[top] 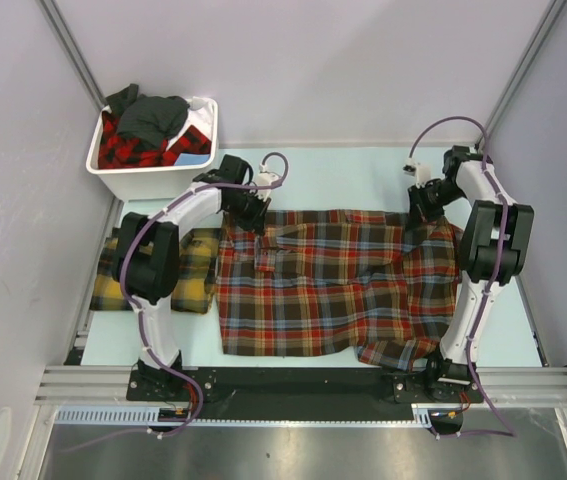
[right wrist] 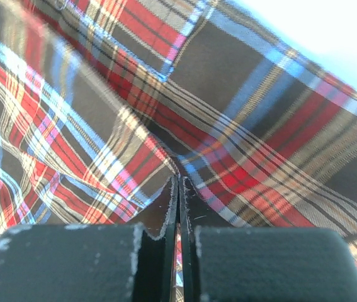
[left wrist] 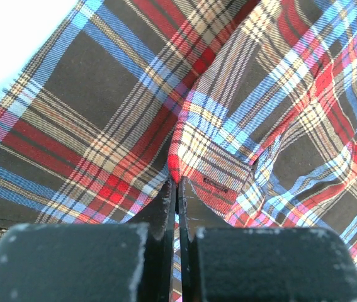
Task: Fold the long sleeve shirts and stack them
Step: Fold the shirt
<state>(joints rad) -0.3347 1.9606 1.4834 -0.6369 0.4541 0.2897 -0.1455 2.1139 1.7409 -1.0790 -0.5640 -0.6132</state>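
Note:
A red-brown plaid long sleeve shirt with blue lines (top: 333, 285) lies spread across the middle of the table. My left gripper (top: 250, 213) is shut on the shirt near its far edge, in from the left corner, and a fold of its cloth (left wrist: 184, 154) is pinched between the jaws (left wrist: 178, 184). My right gripper (top: 425, 205) is shut near the far edge, well in from the right corner, with cloth (right wrist: 241, 126) caught between its closed fingers (right wrist: 179, 181). A folded yellow-and-dark-green plaid shirt (top: 195, 272) lies to the left, partly under my left arm.
A white plastic bin (top: 153, 178) at the back left holds a red-black plaid shirt (top: 128, 148) and dark grey clothes (top: 153, 113). Grey walls close in on both sides. The table's near edge meets the metal rail (top: 303, 385) at the arm bases.

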